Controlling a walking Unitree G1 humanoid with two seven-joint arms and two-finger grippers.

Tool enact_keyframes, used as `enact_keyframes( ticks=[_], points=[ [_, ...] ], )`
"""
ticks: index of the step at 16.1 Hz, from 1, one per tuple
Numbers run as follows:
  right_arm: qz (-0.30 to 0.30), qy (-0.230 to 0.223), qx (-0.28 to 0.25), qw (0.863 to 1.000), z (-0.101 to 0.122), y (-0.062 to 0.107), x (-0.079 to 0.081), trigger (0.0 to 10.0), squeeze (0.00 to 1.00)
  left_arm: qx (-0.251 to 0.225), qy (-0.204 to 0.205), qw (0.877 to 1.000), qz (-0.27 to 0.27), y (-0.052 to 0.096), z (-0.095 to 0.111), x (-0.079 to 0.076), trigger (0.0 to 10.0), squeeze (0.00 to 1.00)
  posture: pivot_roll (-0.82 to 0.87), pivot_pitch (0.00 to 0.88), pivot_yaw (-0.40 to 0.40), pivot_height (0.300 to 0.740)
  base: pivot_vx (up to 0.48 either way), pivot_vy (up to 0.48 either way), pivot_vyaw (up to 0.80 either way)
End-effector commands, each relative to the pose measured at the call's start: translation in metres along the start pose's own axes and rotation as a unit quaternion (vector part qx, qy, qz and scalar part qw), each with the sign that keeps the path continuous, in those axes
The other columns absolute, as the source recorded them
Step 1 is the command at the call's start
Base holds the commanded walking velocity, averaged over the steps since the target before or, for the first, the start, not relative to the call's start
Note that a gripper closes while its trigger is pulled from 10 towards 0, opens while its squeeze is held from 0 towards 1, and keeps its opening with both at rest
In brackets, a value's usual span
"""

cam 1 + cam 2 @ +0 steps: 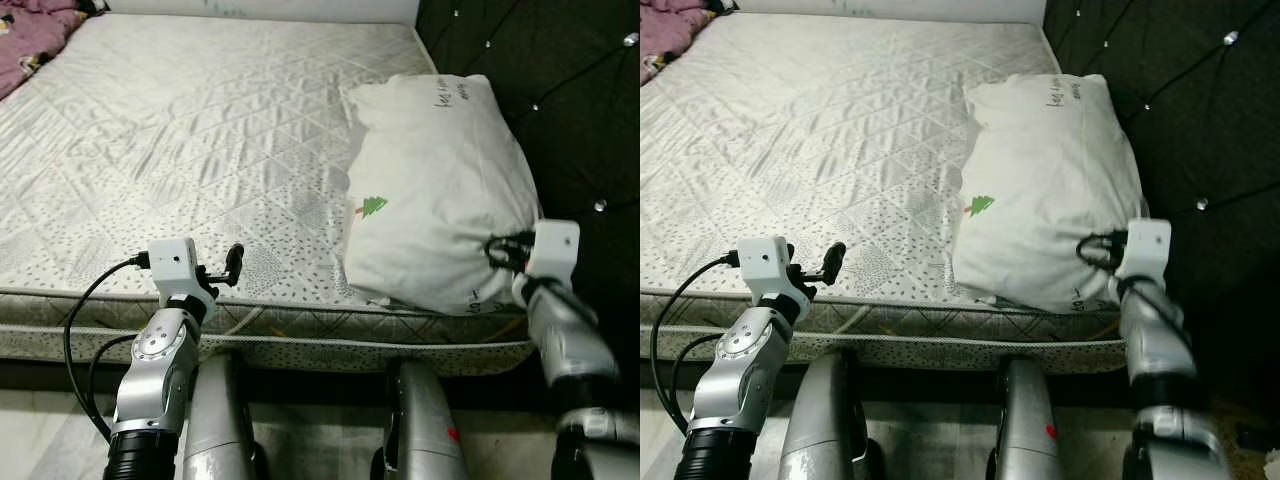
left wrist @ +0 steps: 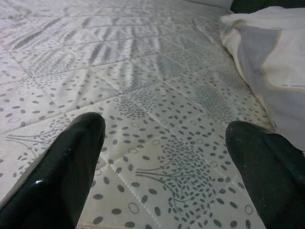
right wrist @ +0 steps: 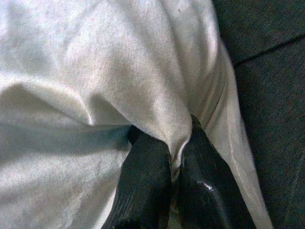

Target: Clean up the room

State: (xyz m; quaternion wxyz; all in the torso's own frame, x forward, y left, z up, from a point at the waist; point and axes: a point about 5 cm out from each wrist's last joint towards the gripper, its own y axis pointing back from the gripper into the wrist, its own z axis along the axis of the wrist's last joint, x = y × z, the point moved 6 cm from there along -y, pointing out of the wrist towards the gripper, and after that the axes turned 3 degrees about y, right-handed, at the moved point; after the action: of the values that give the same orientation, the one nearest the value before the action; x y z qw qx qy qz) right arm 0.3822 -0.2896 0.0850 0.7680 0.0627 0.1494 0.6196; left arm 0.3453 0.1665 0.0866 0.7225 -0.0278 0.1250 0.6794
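A white pillow with a small green tree print lies on the right side of the quilted mattress, against the dark tufted headboard. The right claw pinches a fold of the pillow's fabric at its near right corner, fingers closed tight on the cloth. The left claw hovers just above the mattress's near edge, spread wide and holding nothing. A purple blanket sits at the far left corner.
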Motion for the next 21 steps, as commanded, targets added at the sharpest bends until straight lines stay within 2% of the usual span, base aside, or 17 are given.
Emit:
enact_keyframes(
  ticks=[1,3,4,5,7,8,10,12,14,15,16,18,19,21],
  points=[
    [-0.005,0.005,-0.002,1.0,0.009,-0.006,-0.007,0.0,0.0,-0.004,-0.008,1.0,0.0,-0.002,0.003,0.001,10.0,0.0,0.04,0.0,0.009,0.507,0.0,0.0,0.0],
    [-0.056,-0.001,-0.019,0.998,0.039,-0.015,-0.043,0.0,0.0,-0.006,-0.008,1.0,0.003,-0.003,0.005,0.003,10.0,0.0,0.04,0.0,0.008,0.507,0.0,0.0,0.0],
    [-0.067,-0.004,-0.021,0.998,0.045,-0.016,-0.051,0.0,0.0,-0.007,-0.008,1.0,0.003,-0.003,0.005,0.003,10.0,0.0,0.04,0.0,0.008,0.507,0.0,0.0,0.0],
    [-0.097,-0.009,-0.039,0.995,0.071,-0.016,-0.074,0.0,0.0,-0.006,-0.009,1.0,0.004,-0.003,0.004,0.003,10.0,0.0,0.04,0.0,0.009,0.507,0.0,0.0,0.0],
    [-0.118,-0.004,-0.062,0.991,0.096,-0.014,-0.091,0.0,0.0,-0.006,-0.01,1.0,0.006,-0.002,0.004,0.003,10.0,0.0,0.04,0.0,0.01,0.507,0.0,0.0,0.0],
    [-0.121,-0.002,-0.065,0.99,0.099,-0.014,-0.094,0.0,0.0,-0.006,-0.01,1.0,0.006,-0.001,0.003,0.004,10.0,0.0,0.04,0.0,0.01,0.507,0.0,0.0,0.0],
    [-0.142,0.005,-0.064,0.988,0.1,-0.01,-0.111,0.0,0.0,-0.008,-0.01,1.0,0.009,-0.001,0.004,0.004,10.0,0.0,0.04,0.0,0.002,0.507,0.0,0.0,0.0],
    [-0.157,0.01,-0.046,0.986,0.084,-0.004,-0.125,0.0,0.0,-0.008,-0.01,1.0,0.011,0.0,0.004,0.005,10.0,0.0,0.04,0.0,0.003,0.507,0.0,0.0,0.0],
    [-0.183,0.017,0.004,0.983,0.038,0.012,-0.154,0.0,0.0,-0.002,-0.011,1.0,0.009,0.001,0.0,0.006,10.0,0.0,0.02,0.0,0.013,0.507,0.0,0.0,0.0],
    [-0.183,0.017,0.004,0.983,0.038,0.012,-0.154,0.0,0.0,-0.002,-0.011,1.0,0.009,0.001,0.0,0.006,10.0,0.0,0.02,0.0,0.013,0.507,0.0,0.0,0.0],
    [-0.192,0.017,0.023,0.981,0.02,0.02,-0.163,0.0,0.0,0.0,-0.011,1.0,0.006,0.0,0.0,0.004,10.0,0.0,0.01,0.0,0.017,0.507,0.0,0.0,0.0],
    [-0.194,0.025,0.045,0.98,-0.004,0.03,-0.171,0.0,0.0,0.0,-0.011,1.0,0.002,-0.003,0.0,0.002,10.0,0.0,-0.01,0.0,0.023,0.507,0.0,0.0,0.0],
    [-0.19,0.027,0.06,0.98,-0.027,0.038,-0.17,0.0,0.0,0.001,-0.012,1.0,-0.003,-0.006,0.001,0.0,10.0,0.0,-0.02,0.0,0.029,0.507,0.0,0.0,0.0],
    [-0.178,0.029,0.069,0.981,-0.043,0.042,-0.164,0.0,0.0,0.001,-0.012,1.0,-0.007,-0.007,0.0,-0.002,10.0,0.0,-0.02,0.0,0.031,0.507,0.0,0.0,0.0]
  ],
)
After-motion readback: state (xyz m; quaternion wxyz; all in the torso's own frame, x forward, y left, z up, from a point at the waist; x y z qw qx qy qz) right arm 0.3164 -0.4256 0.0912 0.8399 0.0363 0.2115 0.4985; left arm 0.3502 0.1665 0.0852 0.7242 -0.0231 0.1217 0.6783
